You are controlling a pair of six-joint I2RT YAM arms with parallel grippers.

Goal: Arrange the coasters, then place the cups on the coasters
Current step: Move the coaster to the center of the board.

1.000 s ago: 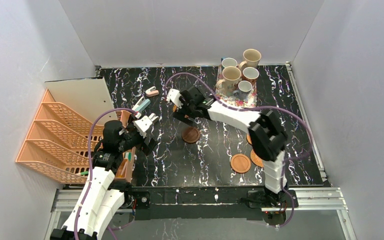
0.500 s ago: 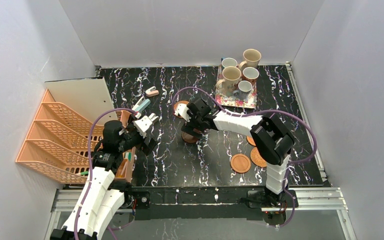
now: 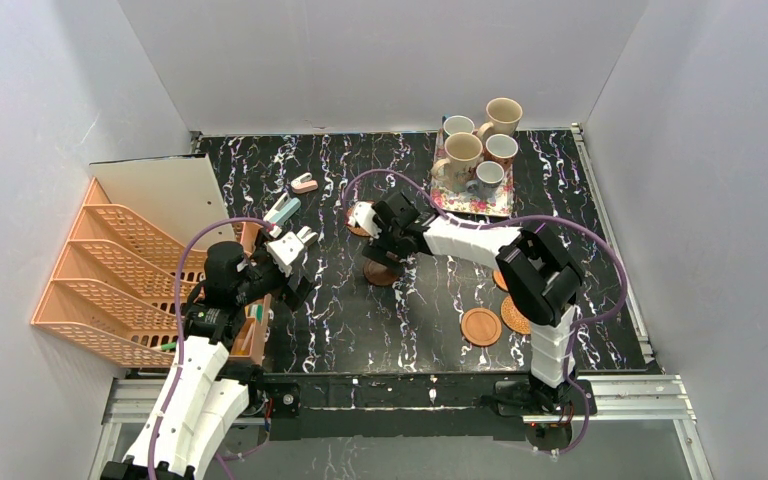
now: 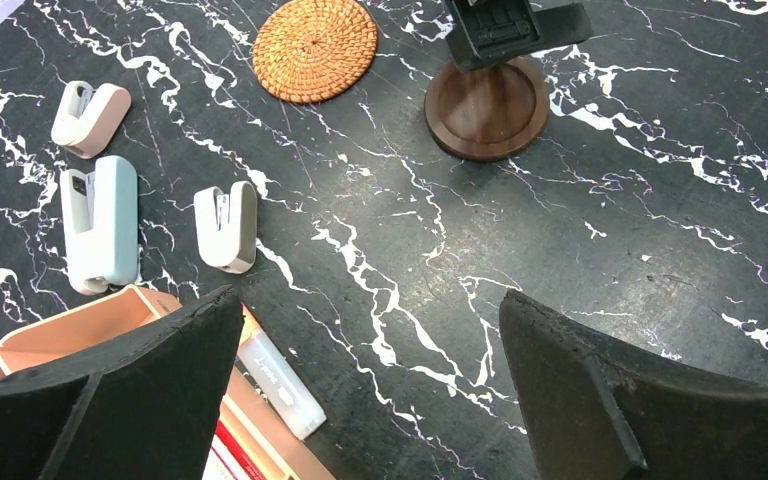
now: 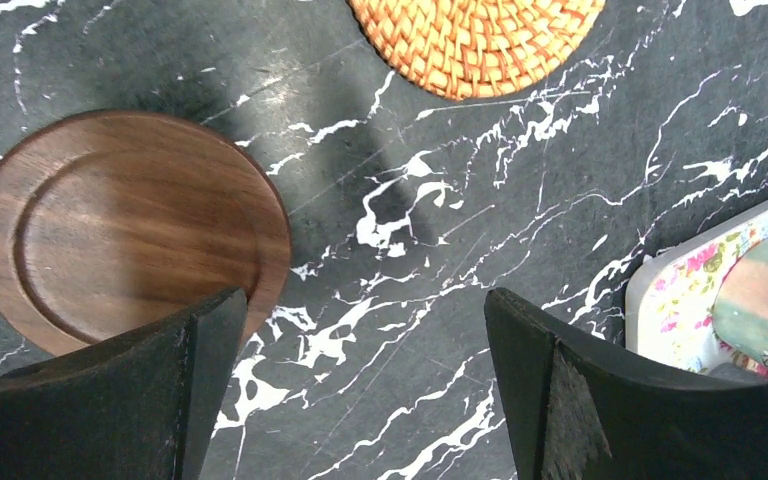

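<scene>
As right hand (image 5: 357,320) gapes, dark coaster (image 5: 130,225) below.

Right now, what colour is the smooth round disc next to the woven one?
The smooth coaster is dark brown, like polished wood. The right wrist view shows it best.

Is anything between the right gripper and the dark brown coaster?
Nothing visible. The open right gripper hangs just above the dark brown coaster, with one of its fingers over the rim. The woven coaster lies apart from both.
</scene>
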